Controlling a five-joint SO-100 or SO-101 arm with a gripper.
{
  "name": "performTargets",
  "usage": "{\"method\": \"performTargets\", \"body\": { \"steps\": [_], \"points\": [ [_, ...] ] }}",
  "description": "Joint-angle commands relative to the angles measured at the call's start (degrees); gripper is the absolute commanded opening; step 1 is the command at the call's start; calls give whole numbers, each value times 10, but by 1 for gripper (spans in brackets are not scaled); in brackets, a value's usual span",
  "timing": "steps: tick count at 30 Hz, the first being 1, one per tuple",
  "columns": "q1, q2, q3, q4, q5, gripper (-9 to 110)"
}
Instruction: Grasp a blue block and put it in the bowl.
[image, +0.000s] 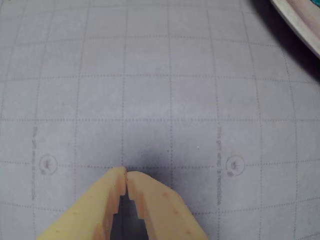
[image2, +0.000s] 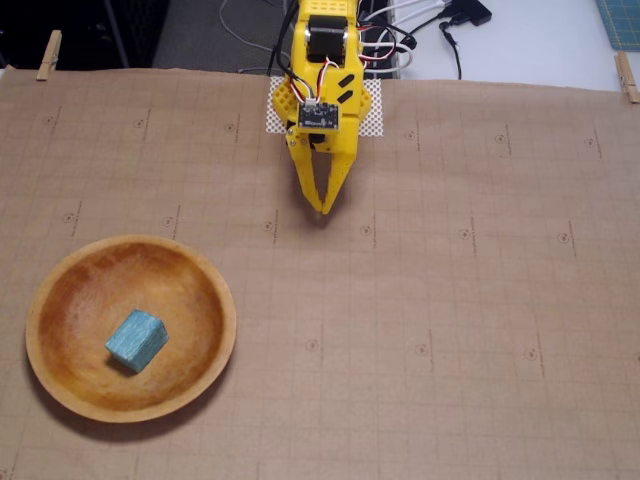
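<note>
The blue block (image2: 137, 339) is seen in the fixed view lying inside the wooden bowl (image2: 60, 360), resting on the orange-brown floor a little left of centre and turned at an angle to the grid. It is touched by nothing but the bowl. The bowl stands at the lower left of the paper-covered surface (image2: 480, 330), which is marked with a printed grid and pinned at its far corners with a clothespin (image2: 48, 54).

The yellow gripper (image2: 324, 209) is found well apart from the bowl, at the top centre of the fixed view, pointing down at bare paper close to the arm's base. Its jaws are drawn together to a point, with nothing between them. This is confirmed in the wrist view, where the gripper (image: 126, 173) has its two tips meeting over empty grid, and only a sliver of the bowl's rim (image: 300, 30) is caught in the upper right corner.

The task is judged to be done as far as can be shown: the block is in the bowl and has been let go. No second blue block is visible on the surface, so nothing further appears to be left.
</note>
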Motion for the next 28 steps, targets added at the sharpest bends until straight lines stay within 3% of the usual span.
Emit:
{"method": "performTargets", "body": {
  "steps": [1,28],
  "points": [
    [3,4,-10,41,4,-3],
    [1,4,-10,54,-3,-3]
  ]
}}
